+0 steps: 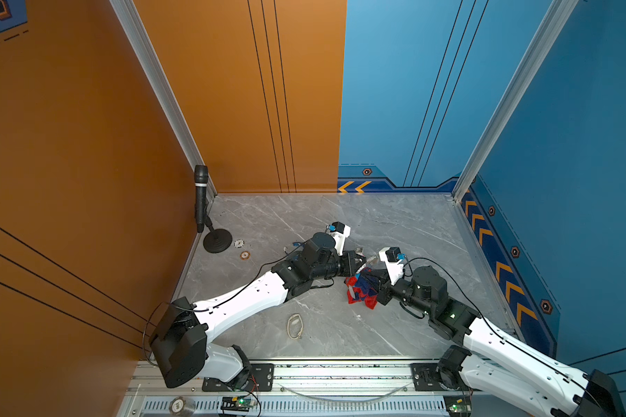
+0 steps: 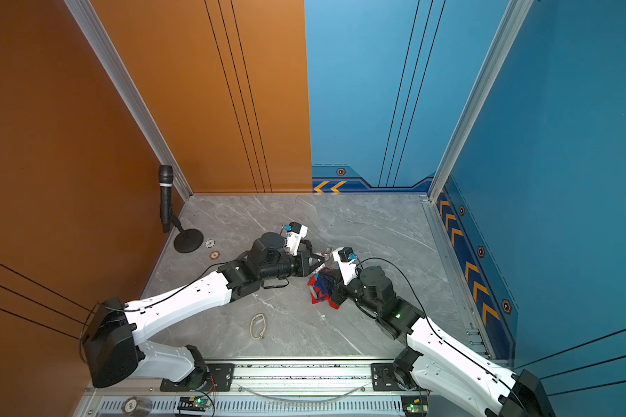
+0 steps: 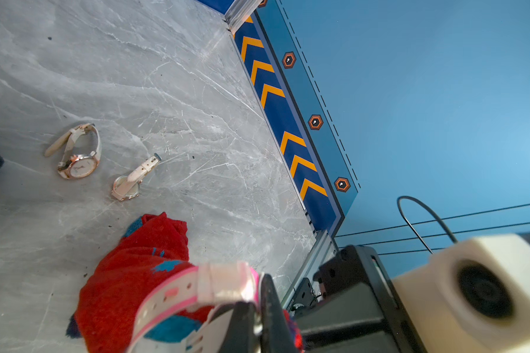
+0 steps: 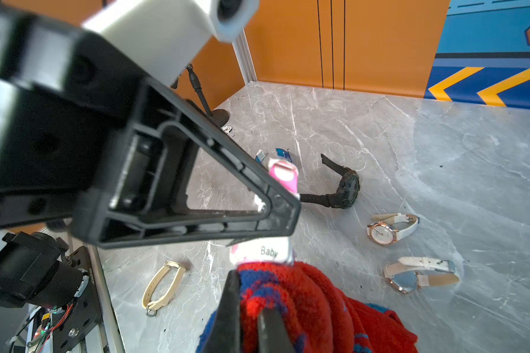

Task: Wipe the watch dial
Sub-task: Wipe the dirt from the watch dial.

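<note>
— Where are you working?

— Just right of the middle of the table (image 1: 268, 224), where both my arms reach. My right gripper (image 4: 248, 301) is clamped on the cloth (image 4: 318, 302), which is bunched up so a thick wad sticks out to rub with.

— And the watch?

— In a top view the pink watch (image 4: 263, 252) sits at 12 o'clock from the cloth, touching it. My left gripper (image 3: 257, 318) is closed on its strap (image 3: 178, 290). Pinching there leaves the case free to press against the wad.

— The dial?

— Hidden, so I can't tell for sure, but I judge it faces into the cloth. The beige band (image 1: 295, 326) lies at 7 o'clock, well apart and out of my way.
</note>
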Robot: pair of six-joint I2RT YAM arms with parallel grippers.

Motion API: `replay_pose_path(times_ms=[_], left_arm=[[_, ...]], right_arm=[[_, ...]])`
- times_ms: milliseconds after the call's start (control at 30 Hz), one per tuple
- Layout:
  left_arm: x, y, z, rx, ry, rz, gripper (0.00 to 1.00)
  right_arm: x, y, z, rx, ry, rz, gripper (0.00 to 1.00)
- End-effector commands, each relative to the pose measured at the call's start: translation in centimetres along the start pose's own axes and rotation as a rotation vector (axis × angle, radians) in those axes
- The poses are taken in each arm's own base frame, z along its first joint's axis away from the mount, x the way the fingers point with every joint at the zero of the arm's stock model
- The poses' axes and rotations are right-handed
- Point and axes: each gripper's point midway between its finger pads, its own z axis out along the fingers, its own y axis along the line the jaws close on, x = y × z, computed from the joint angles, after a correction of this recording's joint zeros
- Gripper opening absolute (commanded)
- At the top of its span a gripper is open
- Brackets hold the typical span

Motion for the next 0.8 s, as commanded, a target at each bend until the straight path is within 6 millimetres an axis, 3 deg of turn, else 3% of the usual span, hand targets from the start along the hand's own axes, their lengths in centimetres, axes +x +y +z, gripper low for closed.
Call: replay_pose_path(times_ms=[0, 300, 767], left_arm=[[2.3, 2.2, 1.0, -0.01, 0.086, -0.122, 0.0], [3.7, 2.6, 2.8, 0.05, 0.144, -0.218, 0.0], [0.7, 1.2, 2.3, 0.249, 0.048, -0.397, 0.0]], right_arm=[[-3.4, 0.5, -1.0, -0.003, -0.141, -0.027, 0.0], [-3.0, -0.5, -1.1, 0.045, -0.138, -0.017, 0.0], [1.1, -2.9, -0.8, 0.125, -0.062, 0.008, 0.0]])
